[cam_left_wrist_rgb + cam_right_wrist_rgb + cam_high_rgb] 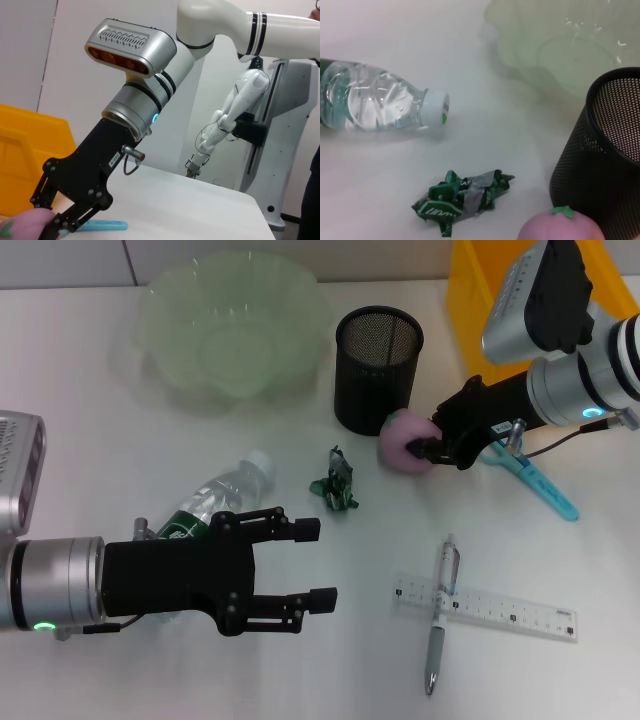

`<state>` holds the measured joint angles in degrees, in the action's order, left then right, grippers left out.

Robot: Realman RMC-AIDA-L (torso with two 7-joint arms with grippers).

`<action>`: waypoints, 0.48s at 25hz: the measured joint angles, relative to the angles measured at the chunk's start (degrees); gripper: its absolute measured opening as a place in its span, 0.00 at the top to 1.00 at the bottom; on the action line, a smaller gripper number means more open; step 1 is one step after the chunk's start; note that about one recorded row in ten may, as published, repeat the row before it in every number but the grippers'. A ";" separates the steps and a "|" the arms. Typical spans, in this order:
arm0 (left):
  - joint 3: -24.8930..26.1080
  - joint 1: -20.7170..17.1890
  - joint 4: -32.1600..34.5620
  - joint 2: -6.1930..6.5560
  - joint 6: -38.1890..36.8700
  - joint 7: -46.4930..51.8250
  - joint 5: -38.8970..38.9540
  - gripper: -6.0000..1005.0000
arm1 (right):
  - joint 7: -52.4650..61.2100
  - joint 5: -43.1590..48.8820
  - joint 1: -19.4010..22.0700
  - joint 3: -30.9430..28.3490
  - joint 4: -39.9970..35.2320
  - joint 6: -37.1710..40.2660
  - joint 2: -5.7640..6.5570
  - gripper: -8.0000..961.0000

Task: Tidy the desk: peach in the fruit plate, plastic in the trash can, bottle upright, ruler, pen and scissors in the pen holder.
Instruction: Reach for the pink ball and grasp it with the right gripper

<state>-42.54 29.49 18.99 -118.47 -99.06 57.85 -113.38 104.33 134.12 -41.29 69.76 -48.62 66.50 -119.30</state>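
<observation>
Beside the pen holder (378, 370), right tool (428, 450) pinches the peach (405, 443) — pink, green-leafed.

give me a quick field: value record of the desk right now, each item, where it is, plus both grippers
peach: on desk beside pen holder, right gripper closing around it
fruit plate: empty
pen holder: upright, nothing seen inside
bottle: lying on its side
plastic: crumpled green wrapper on desk
scissors: on desk under right arm
pen: lying across ruler
trash can: yellow, behind right arm
left gripper: open, hovering by bottle
</observation>
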 joint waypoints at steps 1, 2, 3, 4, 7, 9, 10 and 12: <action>0.00 -0.01 0.03 0.00 0.01 0.00 0.00 0.21 | -0.03 -0.01 0.02 0.00 -0.01 0.06 0.00 0.65; 0.00 -0.01 0.05 0.00 0.01 -0.01 0.00 0.21 | -0.04 -0.02 0.04 0.06 -0.01 0.10 0.01 0.68; 0.00 -0.02 0.06 0.00 0.01 -0.01 0.00 0.21 | -0.07 -0.03 0.07 0.15 -0.02 0.14 0.01 0.70; 0.00 -0.02 0.08 0.00 0.01 -0.02 0.00 0.21 | -0.08 -0.04 0.09 0.23 -0.03 0.15 0.02 0.73; 0.00 -0.04 0.14 0.00 0.02 -0.02 0.00 0.21 | -0.10 -0.02 0.10 0.13 -0.05 0.24 0.08 0.79; 0.00 -0.05 0.18 0.00 0.02 -0.02 0.00 0.21 | -0.10 0.04 0.10 0.01 -0.07 0.31 0.13 0.81; 0.00 -0.05 0.20 0.00 0.01 -0.02 0.00 0.21 | -0.10 0.07 0.10 0.00 -0.08 0.33 0.13 0.82; 0.00 -0.05 0.23 0.00 0.01 -0.01 0.00 0.21 | -0.10 0.14 0.10 0.00 -0.08 0.36 0.13 0.84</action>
<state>-42.54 29.44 19.23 -118.47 -99.05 57.84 -113.38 104.24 134.26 -41.20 69.76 -48.70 66.86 -119.17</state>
